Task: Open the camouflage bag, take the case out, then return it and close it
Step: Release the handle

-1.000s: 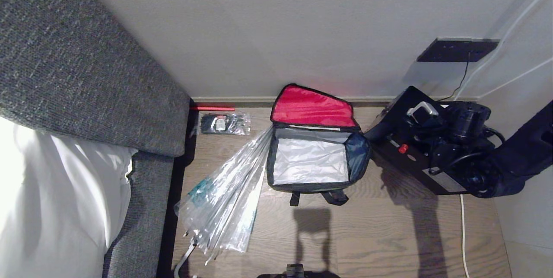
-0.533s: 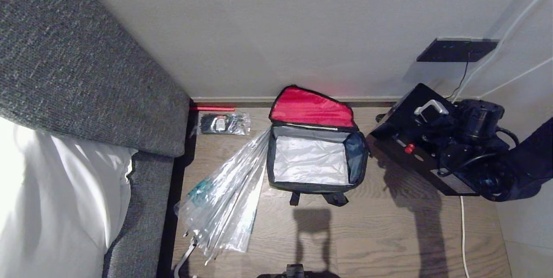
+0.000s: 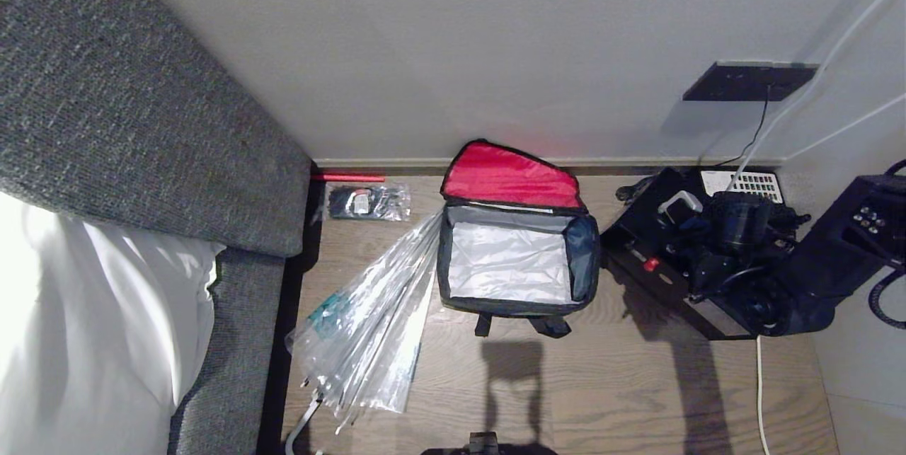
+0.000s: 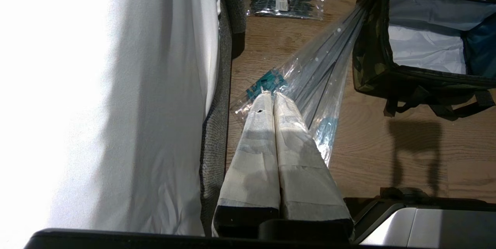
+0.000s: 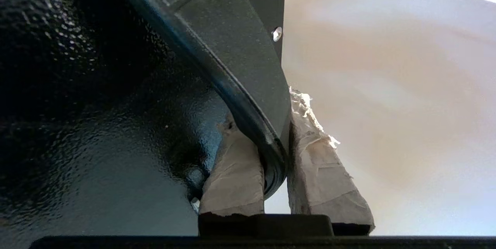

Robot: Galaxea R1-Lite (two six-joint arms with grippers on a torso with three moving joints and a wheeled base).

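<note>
Sofa (image 3: 141, 129): grey woven, one, along the left edge of the floor; white sheet (image 3: 85, 327) over its seat.
Red stick (image 3: 348, 177): one, at the skirting beside the sofa corner.
Clear packet (image 3: 368, 202): one, flat on the wooden floor (image 3: 623, 384) near the wall; dark contents and a small white label, writing too small to read.
Clear plastic umbrella (image 3: 375, 320): one, folded, lying slantwise, its tip touching the left side of the bag.
Left gripper (image 4: 273, 98): two taped fingers pressed together, clenched on nothing, hanging over the umbrella beside the sofa edge.
Camouflage bag (image 3: 513, 243): one, on the floor against the wall, middle of the view; lid thrown back showing red lining; silver-lined inside, nothing seen in it.
Case (image 3: 658, 243): one, glossy black, out of the bag and just right of it, tilted, red latch on its near face.
Right gripper (image 5: 277, 156): grasping the case by its black handle, taped fingers (image 5: 232, 179) either side.
Right arm: one, black, at the right edge, with small round buttons.
Wall plate (image 3: 747, 80): black, one, cable plugged in.
</note>
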